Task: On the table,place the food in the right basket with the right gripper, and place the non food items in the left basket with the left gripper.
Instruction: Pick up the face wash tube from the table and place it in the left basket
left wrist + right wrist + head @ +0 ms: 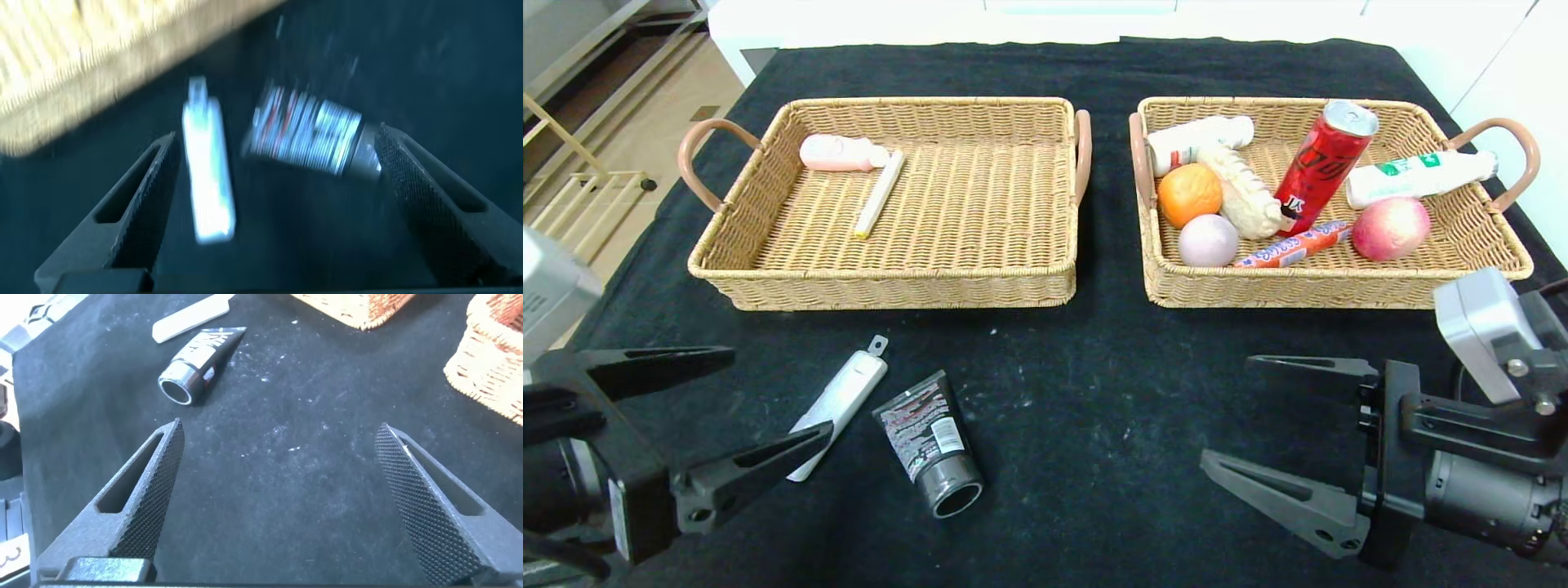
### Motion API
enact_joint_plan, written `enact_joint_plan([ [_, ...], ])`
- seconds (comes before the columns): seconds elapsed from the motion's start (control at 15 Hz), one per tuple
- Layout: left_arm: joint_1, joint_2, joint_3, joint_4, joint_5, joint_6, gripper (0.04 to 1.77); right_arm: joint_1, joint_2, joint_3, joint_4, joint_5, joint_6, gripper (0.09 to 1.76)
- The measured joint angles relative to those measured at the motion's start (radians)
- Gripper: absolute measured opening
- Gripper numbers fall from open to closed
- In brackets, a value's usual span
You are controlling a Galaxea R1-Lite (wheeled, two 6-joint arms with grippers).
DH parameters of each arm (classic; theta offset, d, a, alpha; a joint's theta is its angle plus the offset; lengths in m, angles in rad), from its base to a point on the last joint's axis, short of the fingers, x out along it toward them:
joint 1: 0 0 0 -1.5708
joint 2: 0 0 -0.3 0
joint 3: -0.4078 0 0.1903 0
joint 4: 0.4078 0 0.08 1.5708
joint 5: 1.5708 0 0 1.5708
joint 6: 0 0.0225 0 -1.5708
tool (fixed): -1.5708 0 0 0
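Left claw [768, 408] spread wide over white tube [840, 402] and black tube [929, 441], both loose on bench [1094, 392], presumably for left basket [890, 282]. Right claw [1241, 416] agape, idle; food already in right basket [1339, 286].

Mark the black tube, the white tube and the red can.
black tube [928, 438], head view, on its printed body
white tube [841, 395], head view, mid-body
red can [1321, 169], head view, on its red side
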Motion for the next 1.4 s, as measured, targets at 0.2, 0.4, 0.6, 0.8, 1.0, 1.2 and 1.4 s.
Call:
enact_joint_plan([
  [0.2,-0.010,0.032,-0.107,0.204,0.068,-0.007,1.72,-0.004,-0.005,-0.001,0.001,-0.002,0.000,1.70],
  [0.4,-0.045,0.103,-0.198,0.322,0.105,-0.098,1.72,-0.010,-0.005,-0.003,0.002,-0.003,0.000,1.70],
  [0.6,-0.114,0.202,-0.374,0.488,0.144,-0.400,1.72,-0.011,-0.005,-0.007,0.000,-0.005,0.000,1.70],
  [0.8,-0.164,0.326,-0.599,0.688,0.171,-0.651,1.72,-0.010,-0.009,-0.008,-0.001,-0.006,0.000,1.70],
  [1.0,-0.206,0.446,-0.726,0.829,0.178,-0.849,1.72,-0.009,-0.013,-0.008,-0.002,-0.007,0.000,1.70],
  [1.2,-0.221,0.520,-0.736,0.839,0.174,-0.924,1.72,-0.006,-0.017,-0.008,-0.001,-0.007,-0.001,1.70],
  [1.4,-0.224,0.563,-0.718,0.836,0.174,-0.947,1.72,-0.002,-0.024,-0.007,0.002,-0.007,-0.001,1.70],
])
